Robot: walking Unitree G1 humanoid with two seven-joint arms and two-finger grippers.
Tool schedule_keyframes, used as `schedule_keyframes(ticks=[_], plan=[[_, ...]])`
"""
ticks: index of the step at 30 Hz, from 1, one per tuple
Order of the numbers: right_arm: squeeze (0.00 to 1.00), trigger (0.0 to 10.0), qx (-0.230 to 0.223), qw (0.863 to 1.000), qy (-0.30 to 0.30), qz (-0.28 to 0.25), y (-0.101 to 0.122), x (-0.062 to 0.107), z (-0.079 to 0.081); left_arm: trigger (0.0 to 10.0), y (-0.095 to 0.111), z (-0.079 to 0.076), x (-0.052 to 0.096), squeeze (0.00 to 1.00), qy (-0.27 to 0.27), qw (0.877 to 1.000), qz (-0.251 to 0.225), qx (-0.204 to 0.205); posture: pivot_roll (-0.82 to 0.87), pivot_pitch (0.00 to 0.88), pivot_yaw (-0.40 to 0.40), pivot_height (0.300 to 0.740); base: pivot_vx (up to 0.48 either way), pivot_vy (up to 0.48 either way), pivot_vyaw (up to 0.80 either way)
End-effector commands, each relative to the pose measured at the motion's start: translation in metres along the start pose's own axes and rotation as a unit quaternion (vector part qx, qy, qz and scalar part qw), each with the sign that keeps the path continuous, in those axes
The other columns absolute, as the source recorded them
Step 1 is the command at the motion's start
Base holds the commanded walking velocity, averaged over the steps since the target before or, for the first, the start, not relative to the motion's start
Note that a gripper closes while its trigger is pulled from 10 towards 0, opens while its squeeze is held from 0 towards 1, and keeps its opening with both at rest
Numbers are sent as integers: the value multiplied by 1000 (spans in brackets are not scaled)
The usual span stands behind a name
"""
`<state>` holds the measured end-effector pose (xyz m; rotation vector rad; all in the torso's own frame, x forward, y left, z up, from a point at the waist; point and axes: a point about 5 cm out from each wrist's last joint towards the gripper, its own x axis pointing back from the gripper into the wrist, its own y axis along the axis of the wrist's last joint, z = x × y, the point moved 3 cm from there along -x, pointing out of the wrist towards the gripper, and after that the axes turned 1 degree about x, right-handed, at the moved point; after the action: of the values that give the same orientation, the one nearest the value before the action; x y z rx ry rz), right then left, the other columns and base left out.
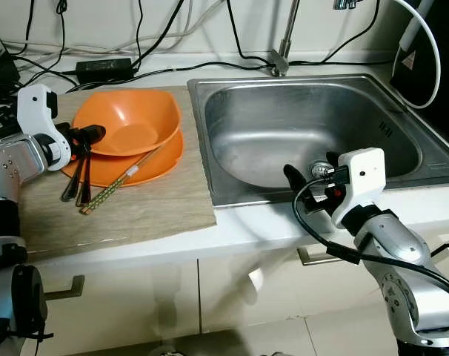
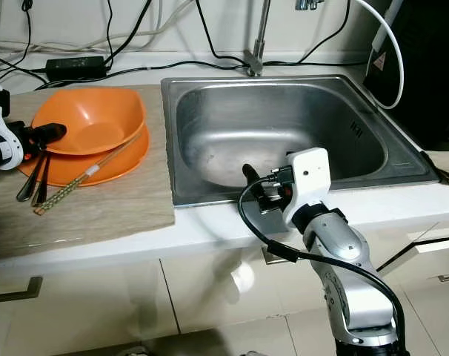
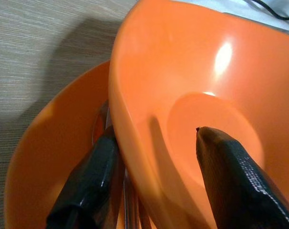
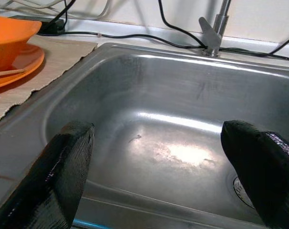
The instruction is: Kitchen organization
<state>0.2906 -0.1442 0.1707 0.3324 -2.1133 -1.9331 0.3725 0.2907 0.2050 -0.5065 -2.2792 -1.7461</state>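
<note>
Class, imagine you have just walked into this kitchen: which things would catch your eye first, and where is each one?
The bright orange bowl stands out at once, sitting on an orange plate on the mat left of the sink, with chopsticks leaning on the plate's rim. The left gripper straddles the bowl's rim, one finger inside, one outside. Next comes the shiny steel sink, with the open right gripper held over its front edge.
</note>
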Motion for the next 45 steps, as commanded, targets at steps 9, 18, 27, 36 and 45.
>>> schedule_keyframes(ticks=[9,18,27,36,45], plan=[[0,10000,6,1000,-5,4,-1,1,-2,0,1,-3,1,0,-9,1000,2,13,-6,17,-24,740,0,0,0],[0,10000,6,1000,-9,3,-1,1,-3,0,4,-7,1,0,-16,999,-7,34,-7,18,-24,740,0,0,0],[0,10000,-8,999,-45,-21,7,-1,-12,0,25,-26,5,0,-73,991,-73,91,-4,21,-24,740,0,0,0],[1000,10000,-168,978,-29,-122,46,-17,-11,0,59,-85,14,0,-165,965,-192,67,-8,21,-24,740,0,0,0],[1000,10000,-295,939,51,-172,80,-32,-1,0,56,-136,19,0,-245,939,-237,40,-10,22,-38,740,0,0,0]])
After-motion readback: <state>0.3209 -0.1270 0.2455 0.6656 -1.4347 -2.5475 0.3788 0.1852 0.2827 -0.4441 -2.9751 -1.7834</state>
